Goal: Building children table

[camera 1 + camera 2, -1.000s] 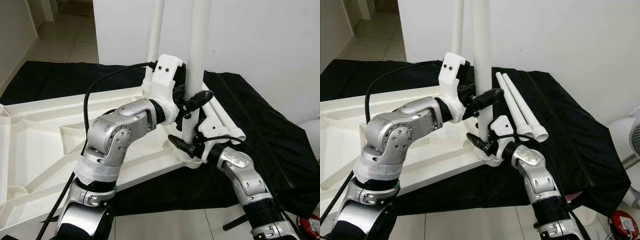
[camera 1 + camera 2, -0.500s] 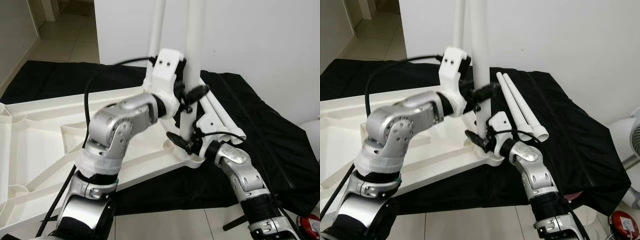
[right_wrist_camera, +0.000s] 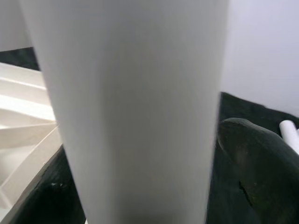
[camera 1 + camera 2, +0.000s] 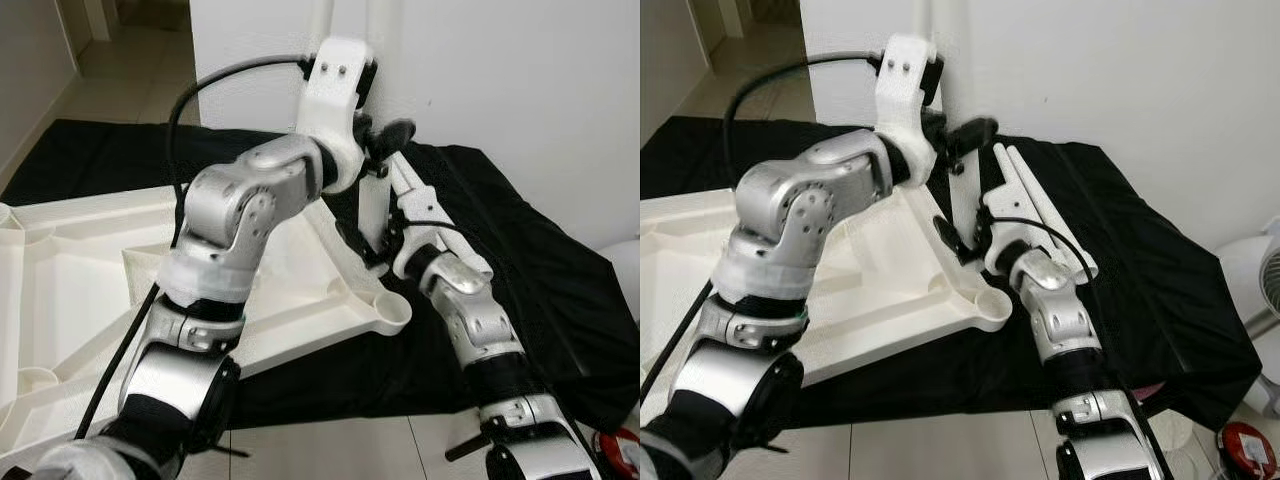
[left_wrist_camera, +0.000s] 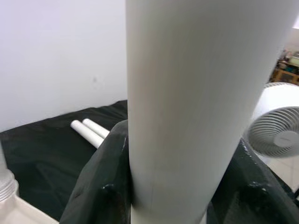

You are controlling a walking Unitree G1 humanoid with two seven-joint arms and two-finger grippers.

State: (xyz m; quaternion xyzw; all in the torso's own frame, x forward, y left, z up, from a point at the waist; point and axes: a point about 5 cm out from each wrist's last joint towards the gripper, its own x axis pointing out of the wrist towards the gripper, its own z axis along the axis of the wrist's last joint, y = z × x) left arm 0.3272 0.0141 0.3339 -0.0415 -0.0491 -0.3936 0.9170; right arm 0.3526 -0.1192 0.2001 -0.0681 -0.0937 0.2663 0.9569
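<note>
The white table top (image 4: 60, 290) lies upside down on a black cloth (image 4: 540, 260). I hold a white table leg (image 4: 372, 210) upright with both grippers, its lower end raised just behind the empty corner socket (image 4: 392, 312). My left gripper (image 4: 383, 142) is shut on the leg high up. My right gripper (image 4: 366, 243) is shut on it near its lower end. In the left wrist view the leg (image 5: 187, 107) sits between the black fingers (image 5: 100, 186). The right wrist view has the leg (image 3: 135, 116) close up against a finger (image 3: 252, 163).
Two spare white legs (image 4: 1012, 168) lie side by side on the cloth behind my right arm. A white wall rises close behind. A white fan (image 4: 1268, 290) and a red object (image 4: 1246, 446) are on the tiled floor at the right.
Both grippers have lifted the leg out of the corner socket and carried it up and back toward the wall. The socket now stands empty.
</note>
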